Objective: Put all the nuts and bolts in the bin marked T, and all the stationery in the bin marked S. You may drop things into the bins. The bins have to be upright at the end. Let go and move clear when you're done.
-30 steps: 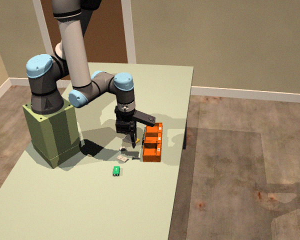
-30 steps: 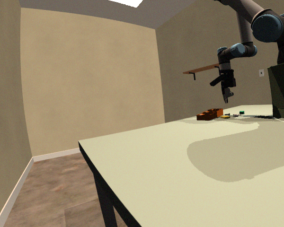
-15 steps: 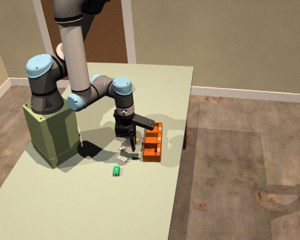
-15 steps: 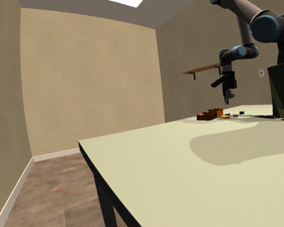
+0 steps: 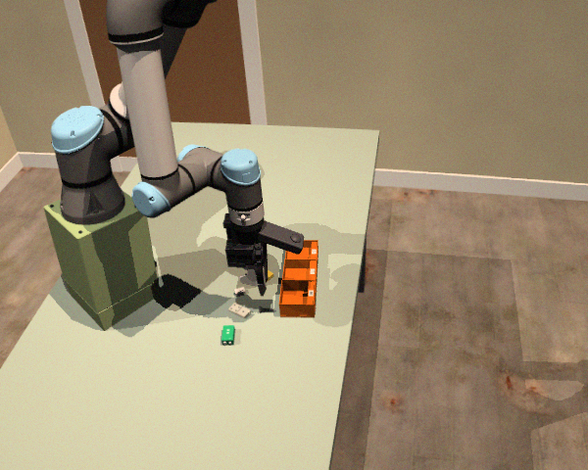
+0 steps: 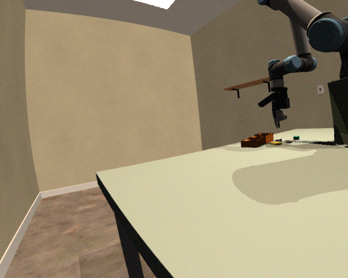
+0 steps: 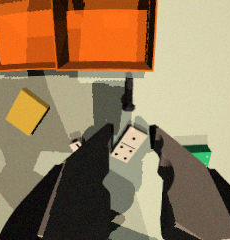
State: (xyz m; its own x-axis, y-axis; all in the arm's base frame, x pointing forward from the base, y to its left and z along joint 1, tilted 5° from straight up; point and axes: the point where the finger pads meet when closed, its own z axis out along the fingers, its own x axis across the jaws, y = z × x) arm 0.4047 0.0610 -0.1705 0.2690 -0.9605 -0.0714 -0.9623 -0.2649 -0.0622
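Observation:
My gripper (image 5: 260, 288) hangs above the table just left of the row of orange bins (image 5: 298, 280). Its fingers are a little apart with nothing between them. In the wrist view the gap between the fingers lies over a beige domino-like tile (image 7: 126, 145) on the table below. A black bolt (image 7: 127, 92) lies just in front of the bins (image 7: 75, 35). A yellow block (image 7: 27, 111) lies to the left, a green piece (image 7: 199, 155) to the right, and a small white piece (image 7: 75, 145) by the left finger. The bin labels cannot be read here.
The arm's green base (image 5: 102, 258) stands at the table's left side. The table's right edge runs close behind the bins. In the exterior view the gripper (image 6: 277, 124) hangs well clear of the small parts on the table.

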